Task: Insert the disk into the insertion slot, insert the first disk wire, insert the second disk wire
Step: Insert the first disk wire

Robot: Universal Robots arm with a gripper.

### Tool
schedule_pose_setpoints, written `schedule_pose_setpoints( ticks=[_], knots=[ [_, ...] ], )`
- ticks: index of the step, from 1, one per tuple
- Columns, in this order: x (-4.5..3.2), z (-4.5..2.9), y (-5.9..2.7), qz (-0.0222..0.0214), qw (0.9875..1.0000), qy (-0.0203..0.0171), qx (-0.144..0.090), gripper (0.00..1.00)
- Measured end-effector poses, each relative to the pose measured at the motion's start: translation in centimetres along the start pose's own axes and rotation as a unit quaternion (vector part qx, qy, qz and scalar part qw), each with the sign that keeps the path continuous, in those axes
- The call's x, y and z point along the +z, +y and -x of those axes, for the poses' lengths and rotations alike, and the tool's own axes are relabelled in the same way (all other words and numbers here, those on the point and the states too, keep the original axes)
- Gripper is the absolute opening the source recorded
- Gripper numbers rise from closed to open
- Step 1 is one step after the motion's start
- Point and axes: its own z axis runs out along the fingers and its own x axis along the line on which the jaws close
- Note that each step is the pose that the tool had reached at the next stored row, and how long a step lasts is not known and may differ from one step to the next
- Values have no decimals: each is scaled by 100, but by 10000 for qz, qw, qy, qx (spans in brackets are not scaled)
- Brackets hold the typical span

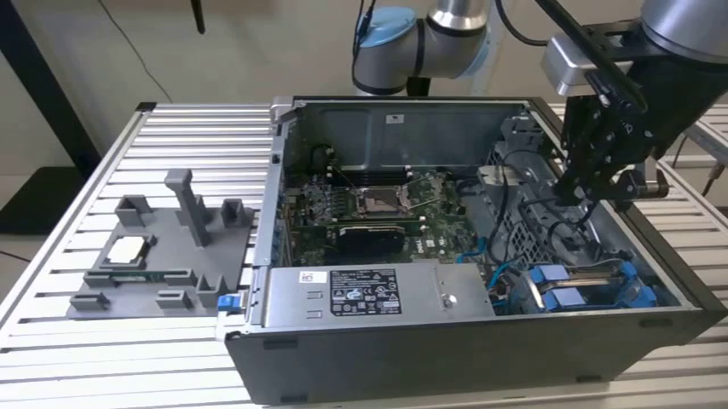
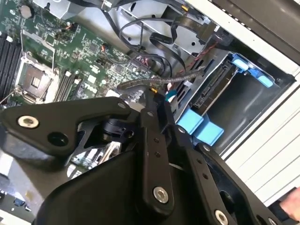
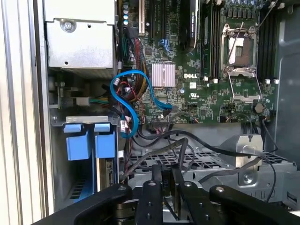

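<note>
Open PC case point(image 1: 455, 375) on counter point(image 1: 68, 358): no disk in insertion slot point(image 2: 249, 99), blue tabs point(image 3: 89, 140) out. Tool point(image 3: 166, 174) hangs over cables point(image 3: 187, 149) nr slot; grip nearly shut; whether still moving can't tell.

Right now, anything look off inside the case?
Nothing looks damaged or spilled. Untidy only: a blue cable bulges in a slack loop at the motherboard's edge, and black cables sprawl across the metal cage near the gripper.

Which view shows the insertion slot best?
The second wrist view: the insertion slot lies open to the camera behind its blue tabs. The first wrist view sees the tabs; the exterior view, its top in a corner of the case.
</note>
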Motion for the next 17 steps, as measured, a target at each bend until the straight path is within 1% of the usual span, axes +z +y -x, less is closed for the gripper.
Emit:
schedule_pose_setpoints(
  ticks=[1,3,4,10,11,13,16,17],
  knots=[
    [1,0,0,-1,10000,35,-1,19],
    [3,-1,-1,-2,9999,133,-5,19],
    [3,-1,-1,-2,9999,150,-5,19],
    [3,-1,0,-3,9999,164,-1,19],
    [3,0,0,-4,9998,175,-2,19],
    [5,0,-1,-4,9998,223,-4,19],
    [8,-1,-1,-5,9995,317,-6,19],
    [8,-2,-2,-5,9994,335,-6,19]
  ],
)
